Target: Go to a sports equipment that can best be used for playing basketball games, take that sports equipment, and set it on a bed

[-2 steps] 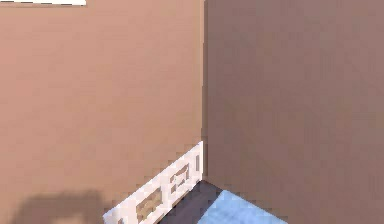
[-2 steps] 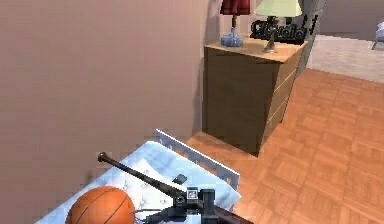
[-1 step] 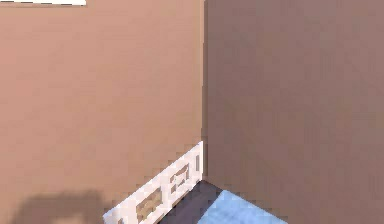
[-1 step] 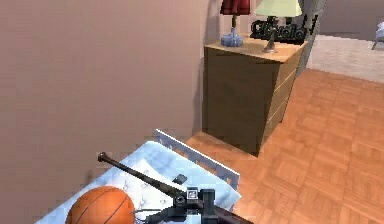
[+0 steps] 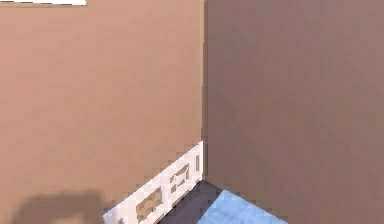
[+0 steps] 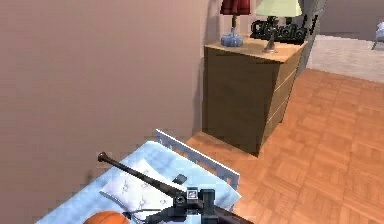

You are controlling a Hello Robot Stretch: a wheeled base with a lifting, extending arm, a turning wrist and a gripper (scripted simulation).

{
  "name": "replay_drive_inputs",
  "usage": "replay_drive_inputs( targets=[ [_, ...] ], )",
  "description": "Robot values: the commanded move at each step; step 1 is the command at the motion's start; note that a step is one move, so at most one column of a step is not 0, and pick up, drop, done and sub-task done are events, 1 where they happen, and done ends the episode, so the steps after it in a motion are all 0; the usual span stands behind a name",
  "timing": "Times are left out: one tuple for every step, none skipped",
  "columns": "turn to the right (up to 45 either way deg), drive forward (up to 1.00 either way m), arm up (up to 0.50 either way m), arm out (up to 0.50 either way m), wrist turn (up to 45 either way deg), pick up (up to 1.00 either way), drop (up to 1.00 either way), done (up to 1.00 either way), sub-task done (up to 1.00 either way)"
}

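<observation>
Orange ball (image 6: 105,216) at bottom edge, left of centre, low against the blue bed (image 6: 150,165), probably brought there for set-down; jaws just right of it, width can't tell, can't tell if they hold it; brown wall (image 6: 90,80) behind; dresser (image 6: 245,95) with lamps (image 6: 235,15) upper right.

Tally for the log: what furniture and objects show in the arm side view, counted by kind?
Lamps: 2
Dresser: 1
Dark ornament on the dresser: 1
Bed: 1
Orange ball: 1
Baseball bat: 1
Pillow: 1
Small dark object on the bed: 1
Total: at least 9
</observation>
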Motion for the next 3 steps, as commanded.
replay_drive_inputs(
  targets=[
    [0.0, 0.00, 0.10, 0.00, 0.0, 0.00, 0.00, 0.00, 0.00],
    [0.0, 0.00, 0.00, -0.08, 0.0, 0.00, 0.00, 0.00, 0.00],
    [0.0, 0.00, 0.00, 0.00, 0.0, 0.00, 0.00, 1.00, 0.00]
  ],
)
